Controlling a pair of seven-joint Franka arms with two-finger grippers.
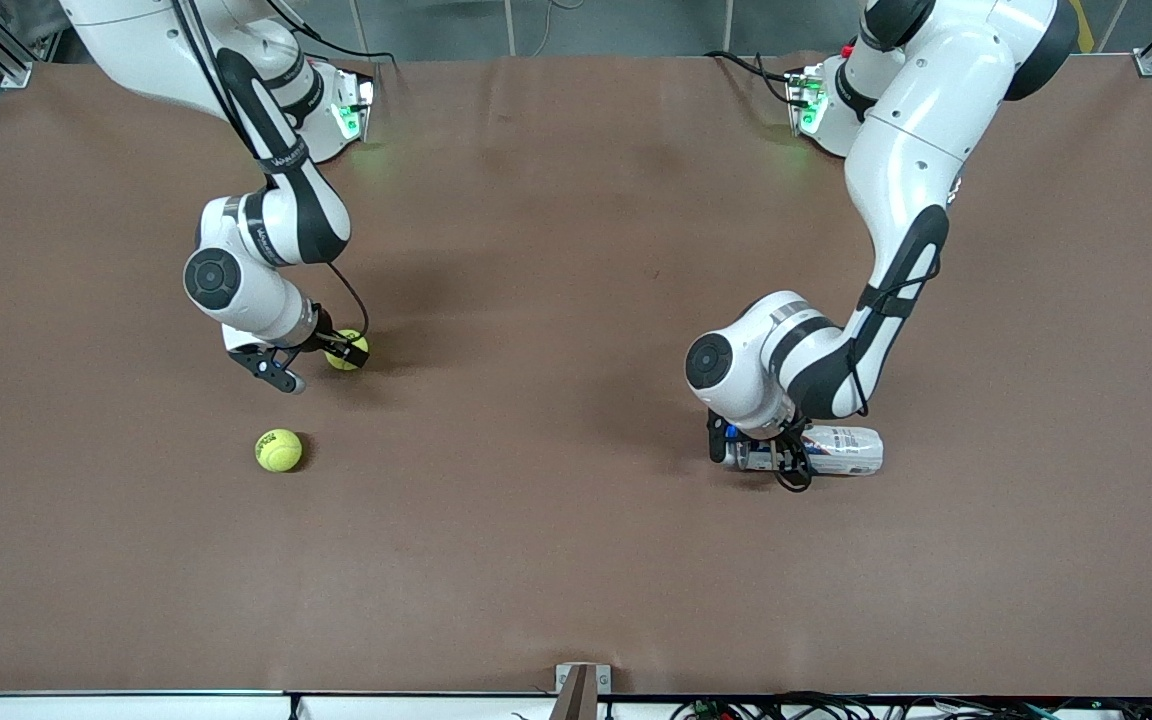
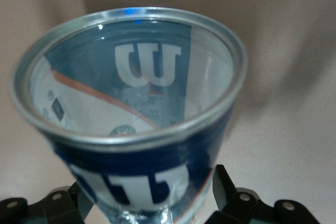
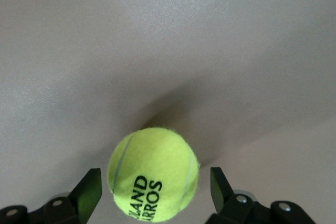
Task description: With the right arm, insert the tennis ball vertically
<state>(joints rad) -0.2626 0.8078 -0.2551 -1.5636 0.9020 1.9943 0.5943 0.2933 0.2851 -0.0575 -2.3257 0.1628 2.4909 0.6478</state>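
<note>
We saw the right tool (image 1: pixel 311 358) low over the counter (image 1: pixel 556 560) toward the right arm's end, its fingers (image 3: pixel 88 190) spread wide on either side of a tennis ball (image 1: pixel 348 350). In the right wrist view that ball (image 3: pixel 154 174) sat between the two fingers with a gap on each side, so nothing was gripped; black lettering showed on its felt. It rested on the counter.

A second tennis ball (image 1: pixel 278 450) lay on the counter nearer the front camera than the first, apart from the tool.

Toward the left arm's end, the left tool (image 1: pixel 756 450) was down at the counter with its fingers (image 2: pixel 228 192) open on either side of the ball can (image 1: pixel 831 450). In the front view the can lay on its side, its white-labelled body stretching away from the tool toward the left arm's end of the counter. The left wrist view looked straight into the can's open metal rim (image 2: pixel 128 77), with the blue and white label showing through the clear wall; the can was empty inside.
</note>
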